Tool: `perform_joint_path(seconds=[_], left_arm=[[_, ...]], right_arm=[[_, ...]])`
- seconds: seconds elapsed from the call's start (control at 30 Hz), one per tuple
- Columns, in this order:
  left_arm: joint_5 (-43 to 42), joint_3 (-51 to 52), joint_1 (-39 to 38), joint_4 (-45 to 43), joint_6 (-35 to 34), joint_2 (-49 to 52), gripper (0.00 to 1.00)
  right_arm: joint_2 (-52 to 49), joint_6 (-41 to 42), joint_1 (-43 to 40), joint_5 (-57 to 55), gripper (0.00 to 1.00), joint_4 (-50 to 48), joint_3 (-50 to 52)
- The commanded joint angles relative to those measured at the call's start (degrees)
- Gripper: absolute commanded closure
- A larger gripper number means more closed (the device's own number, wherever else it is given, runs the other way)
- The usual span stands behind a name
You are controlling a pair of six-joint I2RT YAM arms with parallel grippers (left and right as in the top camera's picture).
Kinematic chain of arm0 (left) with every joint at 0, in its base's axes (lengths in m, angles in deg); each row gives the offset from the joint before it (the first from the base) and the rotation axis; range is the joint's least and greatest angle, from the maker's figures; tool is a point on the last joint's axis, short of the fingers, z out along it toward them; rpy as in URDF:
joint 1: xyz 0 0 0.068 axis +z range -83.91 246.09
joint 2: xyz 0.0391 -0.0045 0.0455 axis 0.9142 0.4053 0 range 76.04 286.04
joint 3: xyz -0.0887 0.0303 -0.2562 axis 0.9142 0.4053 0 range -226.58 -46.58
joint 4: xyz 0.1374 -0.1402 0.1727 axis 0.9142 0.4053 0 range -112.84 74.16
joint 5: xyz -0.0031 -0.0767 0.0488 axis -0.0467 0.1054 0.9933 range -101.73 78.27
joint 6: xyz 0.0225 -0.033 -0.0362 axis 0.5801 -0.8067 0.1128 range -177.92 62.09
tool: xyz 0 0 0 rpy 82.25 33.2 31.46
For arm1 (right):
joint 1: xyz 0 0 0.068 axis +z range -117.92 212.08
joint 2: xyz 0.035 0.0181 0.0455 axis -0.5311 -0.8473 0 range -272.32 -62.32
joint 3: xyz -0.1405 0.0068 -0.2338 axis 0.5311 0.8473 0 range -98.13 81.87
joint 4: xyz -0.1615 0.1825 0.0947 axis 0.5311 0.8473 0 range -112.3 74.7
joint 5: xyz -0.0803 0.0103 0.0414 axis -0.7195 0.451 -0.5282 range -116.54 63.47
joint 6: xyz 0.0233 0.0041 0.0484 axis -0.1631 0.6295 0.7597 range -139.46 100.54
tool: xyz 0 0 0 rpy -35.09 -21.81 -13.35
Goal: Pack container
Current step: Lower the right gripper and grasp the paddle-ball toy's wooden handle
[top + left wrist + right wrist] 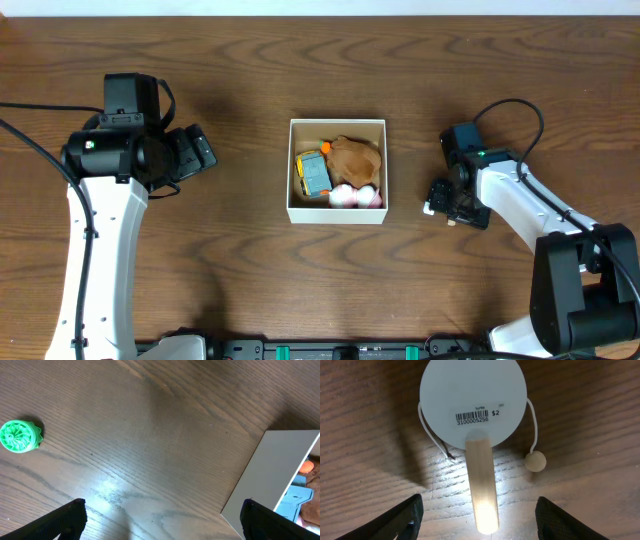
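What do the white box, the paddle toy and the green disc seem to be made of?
The container is likely cardboard: matte white, thin flat walls. The paddle toy has a smooth white face, perhaps card or painted wood; its handle shows pale wood grain, its bead looks wooden. The green disc is probably plastic: uniform bright colour, ridged.

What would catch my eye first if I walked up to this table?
Probably the white box at the centre of the table, holding a brown plush toy, a blue toy and pale pink balls. The right wrist camera looks straight down on a round white paddle with a price sticker; the left one shows a bright green disc.
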Motion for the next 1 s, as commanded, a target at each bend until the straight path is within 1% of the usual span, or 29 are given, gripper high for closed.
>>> perform_joint_path(seconds=[0.0,0.2,0.4,0.47,0.57,0.6,0.7,0.77,0.93,0.97], left_arm=[[0.26,0.33,0.24,0.35,0.35,0.07,0.02],[0.26,0.33,0.24,0.35,0.35,0.07,0.02],[0.26,0.33,0.24,0.35,0.35,0.07,0.02],[0.26,0.33,0.24,0.35,0.35,0.07,0.02],[0.26,0.33,0.22,0.35,0.35,0.07,0.02],[0.26,0.33,0.24,0.35,0.35,0.07,0.02],[0.26,0.33,0.24,0.35,0.35,0.07,0.02],[0.26,0.33,0.22,0.35,0.35,0.07,0.02],[0.26,0.33,0.24,0.35,0.35,0.07,0.02],[0.26,0.33,0.22,0.33,0.35,0.07,0.02]], right_arm=[[-0.52,0.39,0.09,-0.13,0.27,-0.76,1.14],[-0.52,0.39,0.09,-0.11,0.23,-3.02,3.45],[-0.52,0.39,0.09,-0.11,0.24,-3.19,3.58],[-0.52,0.39,0.09,-0.11,0.28,-3.19,3.58],[-0.52,0.39,0.09,-0.11,0.44,-3.19,3.58],[-0.5,0.39,0.09,-0.09,0.48,-3.19,3.58],[-0.5,0.37,0.09,0.09,0.55,-3.19,3.58],[-0.5,0.37,0.09,0.09,0.65,-3.19,3.58],[-0.5,0.37,0.09,0.09,0.75,-3.19,3.58],[-0.5,0.37,0.09,0.09,0.76,-3.19,3.58]])
